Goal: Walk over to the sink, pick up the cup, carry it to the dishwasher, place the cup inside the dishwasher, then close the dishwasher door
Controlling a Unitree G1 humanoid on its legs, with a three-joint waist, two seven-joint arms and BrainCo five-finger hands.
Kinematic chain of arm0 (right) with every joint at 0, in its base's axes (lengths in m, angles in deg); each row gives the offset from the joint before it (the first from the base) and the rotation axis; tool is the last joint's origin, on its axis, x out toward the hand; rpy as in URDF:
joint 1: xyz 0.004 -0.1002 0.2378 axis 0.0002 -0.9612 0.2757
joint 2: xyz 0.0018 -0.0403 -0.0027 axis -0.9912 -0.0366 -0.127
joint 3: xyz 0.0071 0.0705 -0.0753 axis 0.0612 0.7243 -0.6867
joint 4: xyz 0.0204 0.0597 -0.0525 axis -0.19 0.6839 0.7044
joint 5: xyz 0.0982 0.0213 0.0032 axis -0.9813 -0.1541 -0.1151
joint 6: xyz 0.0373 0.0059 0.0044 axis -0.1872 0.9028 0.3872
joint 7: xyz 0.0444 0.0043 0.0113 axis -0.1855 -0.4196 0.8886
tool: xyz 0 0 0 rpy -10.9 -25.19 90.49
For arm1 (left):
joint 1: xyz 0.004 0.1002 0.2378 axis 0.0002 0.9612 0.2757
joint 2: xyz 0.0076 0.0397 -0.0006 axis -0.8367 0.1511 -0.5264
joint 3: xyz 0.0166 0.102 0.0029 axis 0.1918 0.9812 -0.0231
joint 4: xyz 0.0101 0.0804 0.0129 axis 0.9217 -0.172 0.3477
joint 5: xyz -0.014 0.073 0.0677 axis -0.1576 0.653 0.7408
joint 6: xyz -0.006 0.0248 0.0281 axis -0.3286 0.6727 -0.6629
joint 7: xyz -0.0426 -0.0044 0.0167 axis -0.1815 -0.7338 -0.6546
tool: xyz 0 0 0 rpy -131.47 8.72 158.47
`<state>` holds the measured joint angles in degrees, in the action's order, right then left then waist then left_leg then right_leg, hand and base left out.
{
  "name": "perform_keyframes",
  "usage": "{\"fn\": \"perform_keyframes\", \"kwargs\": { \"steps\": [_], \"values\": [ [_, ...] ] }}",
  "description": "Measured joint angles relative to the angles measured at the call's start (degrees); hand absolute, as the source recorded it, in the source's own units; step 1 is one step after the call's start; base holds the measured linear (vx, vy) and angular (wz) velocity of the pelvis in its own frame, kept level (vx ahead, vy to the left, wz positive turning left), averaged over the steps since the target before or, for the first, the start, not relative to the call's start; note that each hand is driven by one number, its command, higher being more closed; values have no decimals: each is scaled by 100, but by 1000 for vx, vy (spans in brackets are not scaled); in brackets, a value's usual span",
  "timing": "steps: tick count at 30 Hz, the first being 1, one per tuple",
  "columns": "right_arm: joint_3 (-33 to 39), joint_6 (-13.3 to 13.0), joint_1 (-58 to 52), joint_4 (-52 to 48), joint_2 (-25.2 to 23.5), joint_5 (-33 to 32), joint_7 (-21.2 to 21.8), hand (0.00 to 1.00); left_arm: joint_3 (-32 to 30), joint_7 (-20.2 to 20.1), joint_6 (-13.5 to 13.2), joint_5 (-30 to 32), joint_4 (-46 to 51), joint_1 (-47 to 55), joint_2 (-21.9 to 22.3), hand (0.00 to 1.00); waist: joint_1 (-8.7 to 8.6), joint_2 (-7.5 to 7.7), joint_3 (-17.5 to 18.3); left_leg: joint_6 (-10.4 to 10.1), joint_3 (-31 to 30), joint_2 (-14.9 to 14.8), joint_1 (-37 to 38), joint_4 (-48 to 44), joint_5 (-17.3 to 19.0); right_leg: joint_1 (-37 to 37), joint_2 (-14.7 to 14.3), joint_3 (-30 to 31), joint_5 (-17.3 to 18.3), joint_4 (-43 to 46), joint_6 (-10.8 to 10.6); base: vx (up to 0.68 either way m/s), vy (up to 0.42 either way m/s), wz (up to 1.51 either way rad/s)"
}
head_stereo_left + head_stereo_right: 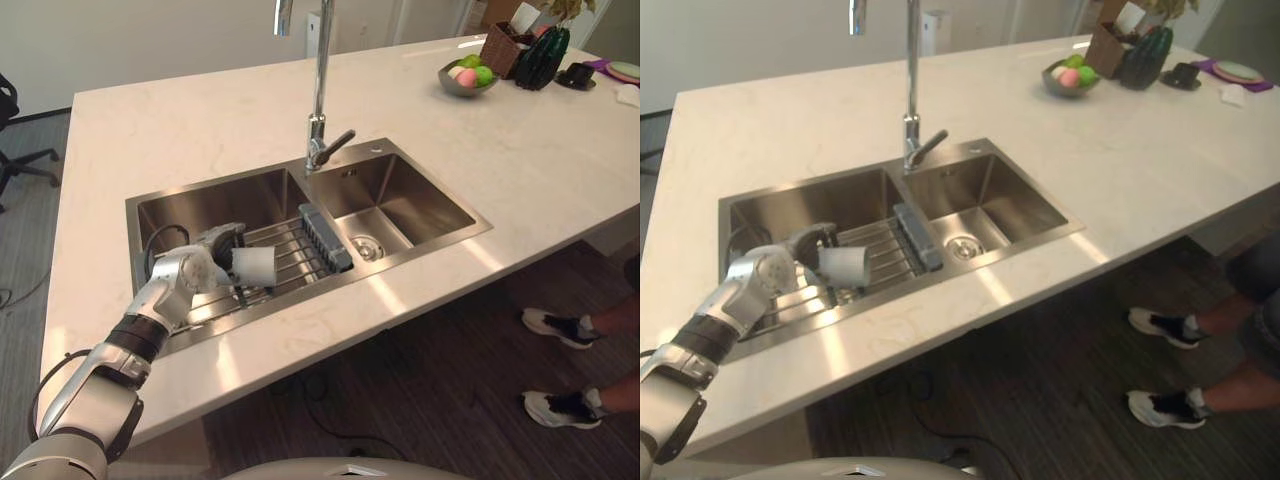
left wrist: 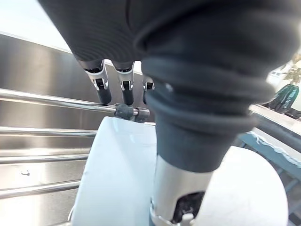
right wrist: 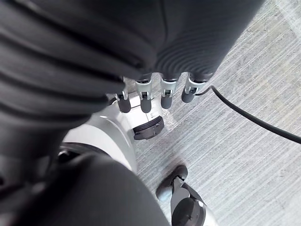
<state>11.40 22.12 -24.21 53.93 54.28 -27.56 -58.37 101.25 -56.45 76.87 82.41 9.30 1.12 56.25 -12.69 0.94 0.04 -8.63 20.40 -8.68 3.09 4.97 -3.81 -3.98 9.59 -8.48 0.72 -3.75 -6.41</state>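
Tabletop (image 1: 180,130): pale stone island top, carrying a double steel sink (image 1: 400,185) close to the robot's edge.
Faucet (image 1: 320,90): tall and upright behind the divider between the two basins.
Rack (image 1: 295,245): roll-out bars laid across the left basin, apparently a draining perch for washed ware.
Cup (image 1: 256,266): white, lying on its side on the rack bars.
Left hand (image 1: 210,258): reaching down into the left basin, fingers (image 2: 102,89) and thumb spread open at the cup. Grip across the body probably suits a cup lying sideways.
Right hand (image 3: 164,96): hanging low over the floor, fingers loose and apart, idle.
Fruit bowl (image 1: 468,78): at the far corner, well apart from the work.
Shoes (image 1: 560,328): a person's, on the floor past the tabletop's right edge.
Stage: pick-up, by judgement. Lift, carry and everything after still outstanding.
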Motion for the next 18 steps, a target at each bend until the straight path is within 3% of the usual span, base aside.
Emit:
{"fn": "perform_keyframes", "kwargs": {
  "steps": [13, 18],
  "values": [
    [-158, -5, 5, -85, 172, 0, 134, 0, -12, -28, -28, -2, -38, -6, -26, 0, 17, -87, -69, 3, -25, 1, 0, 0, -2, -16, 0, -42, 1, 4, 0, 0, 0, 0],
    [-251, -4, 0, -164, 221, 0, 135, 0, -12, -68, -182, -14, 477, 170, -176, 0, 86, -110, -104, 14, -110, 2, -2, 0, -9, -36, 0, -202, 36, 75, 4, 1, -11, 7]
  ]
}}
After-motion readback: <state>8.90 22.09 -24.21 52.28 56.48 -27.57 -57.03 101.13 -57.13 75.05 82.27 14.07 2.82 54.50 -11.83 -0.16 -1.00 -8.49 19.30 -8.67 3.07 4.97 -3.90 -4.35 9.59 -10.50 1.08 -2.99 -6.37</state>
